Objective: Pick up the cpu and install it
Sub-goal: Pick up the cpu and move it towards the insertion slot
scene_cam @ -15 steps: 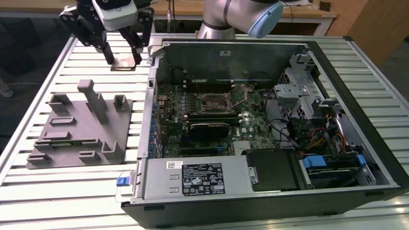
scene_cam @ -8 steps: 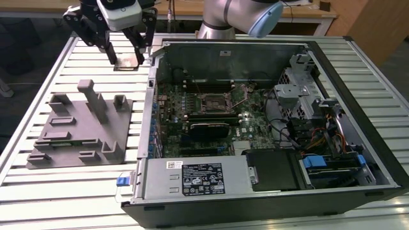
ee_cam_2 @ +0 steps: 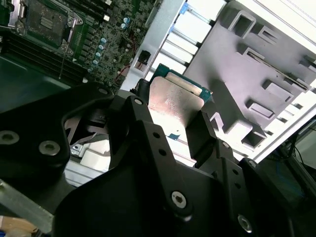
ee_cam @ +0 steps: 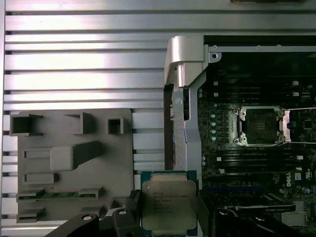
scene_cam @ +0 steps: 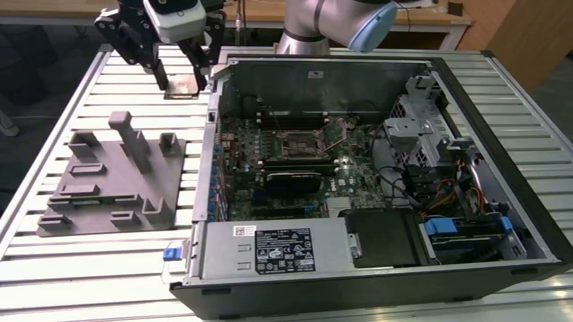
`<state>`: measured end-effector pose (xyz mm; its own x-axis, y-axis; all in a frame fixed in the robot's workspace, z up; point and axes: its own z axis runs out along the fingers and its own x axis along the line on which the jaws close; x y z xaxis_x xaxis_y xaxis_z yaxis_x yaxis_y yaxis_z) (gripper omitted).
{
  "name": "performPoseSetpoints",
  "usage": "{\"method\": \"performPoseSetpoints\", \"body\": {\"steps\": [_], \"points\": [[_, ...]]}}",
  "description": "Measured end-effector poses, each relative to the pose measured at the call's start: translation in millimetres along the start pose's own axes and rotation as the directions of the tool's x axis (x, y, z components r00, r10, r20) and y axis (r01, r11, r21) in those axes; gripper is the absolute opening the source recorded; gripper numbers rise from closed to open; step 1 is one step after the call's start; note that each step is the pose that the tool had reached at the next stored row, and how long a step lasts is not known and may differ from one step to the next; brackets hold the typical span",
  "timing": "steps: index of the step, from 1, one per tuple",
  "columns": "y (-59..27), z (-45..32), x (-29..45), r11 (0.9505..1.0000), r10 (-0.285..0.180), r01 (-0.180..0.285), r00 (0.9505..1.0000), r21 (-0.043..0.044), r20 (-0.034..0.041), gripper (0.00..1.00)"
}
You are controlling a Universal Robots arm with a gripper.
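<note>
The claw (scene_cam: pixel 182 75) points straight down. Its two black fingers (ee_cam: pixel 133 210) are clamped on the sides of the cpu (scene_cam: pixel 184 88) and hold it flat, shiny side up. In the second wrist view the cpu (ee_cam_2: pixel 175 101) sits between the fingers (ee_cam_2: pixel 202 126), up in the air above the tabletop (scene_cam: pixel 98 268).

The claw hangs near the tabletop edge where the silver arm (scene_cam: pixel 309 23) stands. The arm bends over from that edge to the claw.

The claw is in the gap between the gray holder (scene_cam: pixel 107 181) and the open computer case (scene_cam: pixel 528 201), close to one corner of the case. Inside the case lies the green board (scene_cam: pixel 349 181). Its square socket (ee_cam: pixel 259 123) is well apart from the cpu (ee_cam: pixel 169 205).
</note>
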<state>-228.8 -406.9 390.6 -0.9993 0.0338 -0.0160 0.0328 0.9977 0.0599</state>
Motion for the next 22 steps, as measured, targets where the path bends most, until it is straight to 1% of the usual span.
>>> {"method": "performPoseSetpoints", "body": {"steps": [11,22], "points": [[0.2,0.1,-7.5,1.0000,0.000,0.000,1.0000,0.0000,0.0000,0.54],[0.6,0.3,-17.1,1.0000,0.000,0.000,1.0000,0.0000,0.0000,0.54]]}}
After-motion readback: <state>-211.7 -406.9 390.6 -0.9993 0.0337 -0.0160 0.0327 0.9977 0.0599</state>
